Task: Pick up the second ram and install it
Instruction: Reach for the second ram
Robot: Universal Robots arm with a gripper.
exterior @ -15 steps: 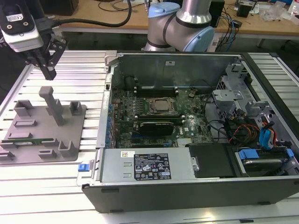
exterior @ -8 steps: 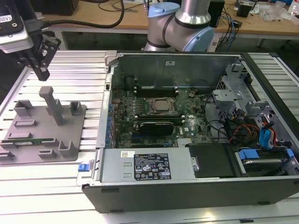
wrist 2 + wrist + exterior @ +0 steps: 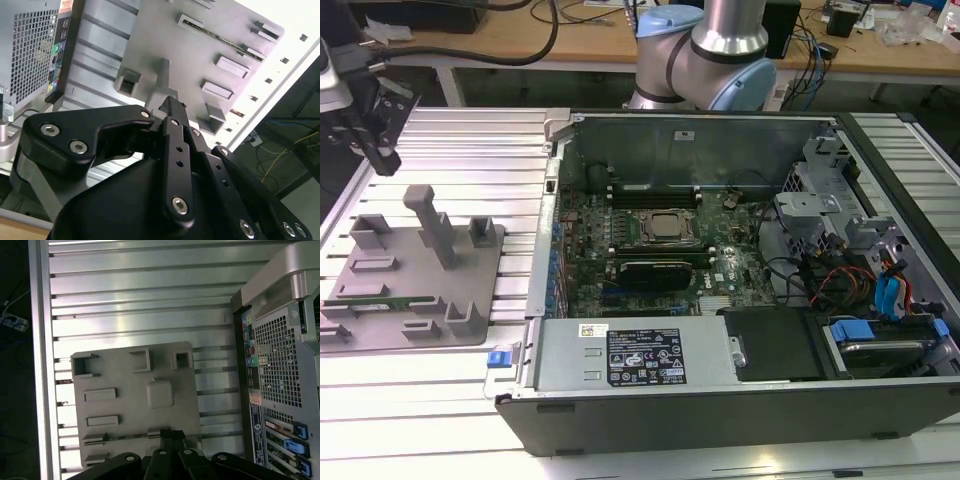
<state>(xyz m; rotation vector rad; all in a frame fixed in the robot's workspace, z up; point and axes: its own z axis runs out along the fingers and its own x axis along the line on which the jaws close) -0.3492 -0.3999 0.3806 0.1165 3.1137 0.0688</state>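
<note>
The hand (image 3: 386, 162) hangs clenched and empty over the worktop (image 3: 470, 150). In the exterior view the second ram (image 3: 375, 297) lies in the grey fixture plate (image 3: 390, 335), at 6 o'clock from the hand, with its long axis running 9-to-3.

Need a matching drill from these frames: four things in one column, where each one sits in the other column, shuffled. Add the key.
Things:
1. second ram
2. gripper
3. processor
4. power supply

Places:
A. middle of the motherboard
B. inside the case, along the wall nearest the exterior camera
C. lying flat in the grey fixture plate
D. up in the air at the exterior view's far left

Pairs: 1-C, 2-D, 3-A, 4-B
</note>
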